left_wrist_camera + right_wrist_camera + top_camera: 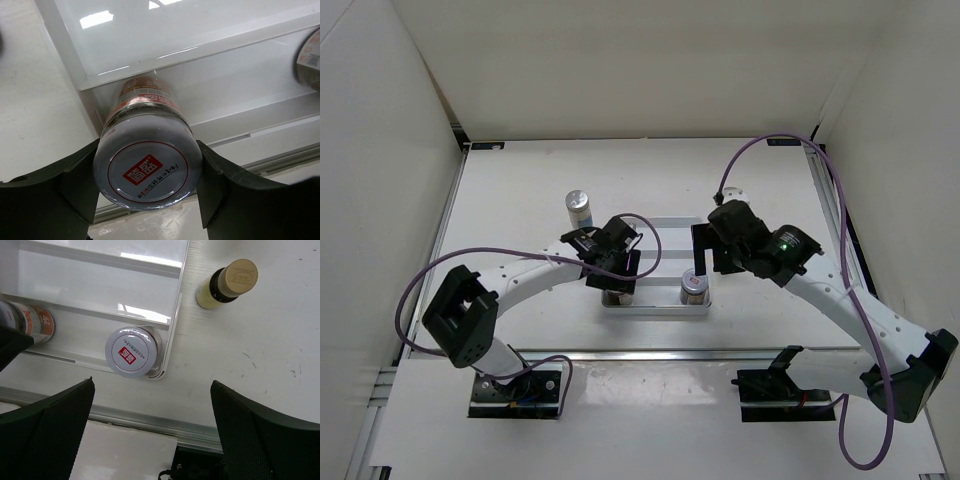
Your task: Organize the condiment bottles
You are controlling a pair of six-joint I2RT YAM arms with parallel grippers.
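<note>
My left gripper (617, 278) (147, 172) is shut on a squat silver-lidded jar (147, 167) (617, 296), one finger on each side of its lid. The jar stands in the near left corner of the white tray (660, 226). A second silver-lidded jar (693, 288) (132, 351) stands in the tray's near right corner. My right gripper (716, 257) (152, 390) is open and empty above the tray's right end. A small yellow bottle (226, 283) with a tan cap stands on the table just outside the tray. A white bottle with a blue label (579, 207) stands to the left of the tray, near its back left corner.
The tray (100, 275) has low rims and a divider along its length. A metal rail (650, 353) crosses the table near the arm bases. White walls enclose the table on three sides.
</note>
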